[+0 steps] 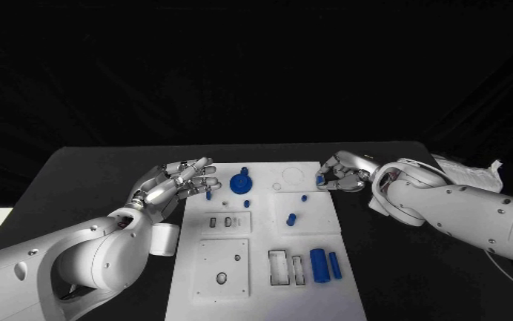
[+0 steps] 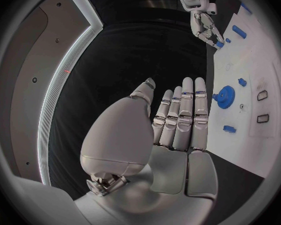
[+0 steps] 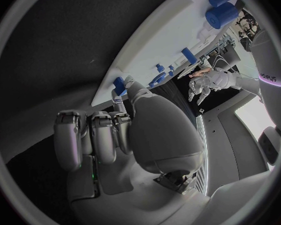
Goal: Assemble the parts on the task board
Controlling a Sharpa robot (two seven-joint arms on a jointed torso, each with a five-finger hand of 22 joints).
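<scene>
Nearest me on the task board (image 1: 321, 291) I see two blue cylinders lying side by side, a thick cylinder (image 1: 319, 265) and a thin rod (image 1: 334, 265), just beside a pair of rectangular slots. Further up the white plate, a small blue peg (image 1: 290, 219) sits near the middle, with another small piece (image 1: 304, 199) beyond it and a tiny one (image 1: 247, 204) toward the left. The blue round gear-like part (image 1: 241, 183) lies near the board's far end. My left hand (image 1: 181, 182) hovers at the board's left edge with fingers stretched out straight and nothing in them. My right hand (image 1: 344, 173) is at the far right edge, fingers curled, pinching a small blue part (image 1: 319, 179) between thumb and fingertip.
</scene>
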